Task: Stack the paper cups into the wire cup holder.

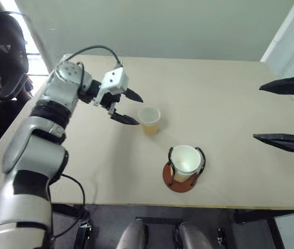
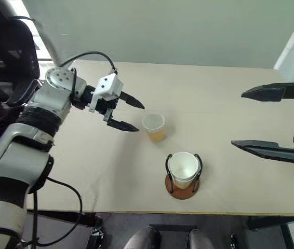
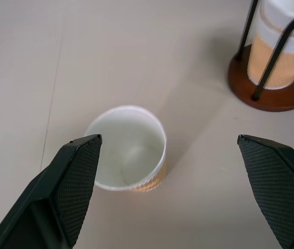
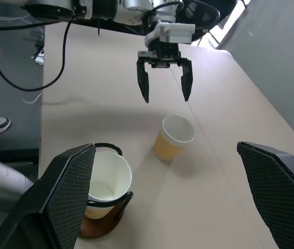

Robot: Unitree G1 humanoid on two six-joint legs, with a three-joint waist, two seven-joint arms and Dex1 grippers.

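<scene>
Cups (image 1: 185, 162) sit nested in the holder (image 1: 182, 182) near the table's (image 1: 230, 104) front edge. One loose cup (image 1: 150, 119) stands upright just behind it. Left gripper (image 1: 128, 107) hovers beside that cup, fingers spread, empty. Right gripper (image 2: 261, 120) hangs well apart, fingers spread.

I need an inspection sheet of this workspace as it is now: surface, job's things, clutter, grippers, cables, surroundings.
Surface: beige table, bare apart from the job's things.
Job's things: wire cup holder near the front edge, with stacked paper cups nested inside; the left wrist view shows at least two. One loose paper cup stands upright behind the holder, apart from it.
Clutter: nothing seen.
Grippers: left gripper open, hovering beside the loose cup, not touching. Right gripper open, empty, over the table's right side.
Cables: black cable looping over the left wrist; another hanging below the table edge.
Surroundings: pale wall behind; dark chair at left.
</scene>
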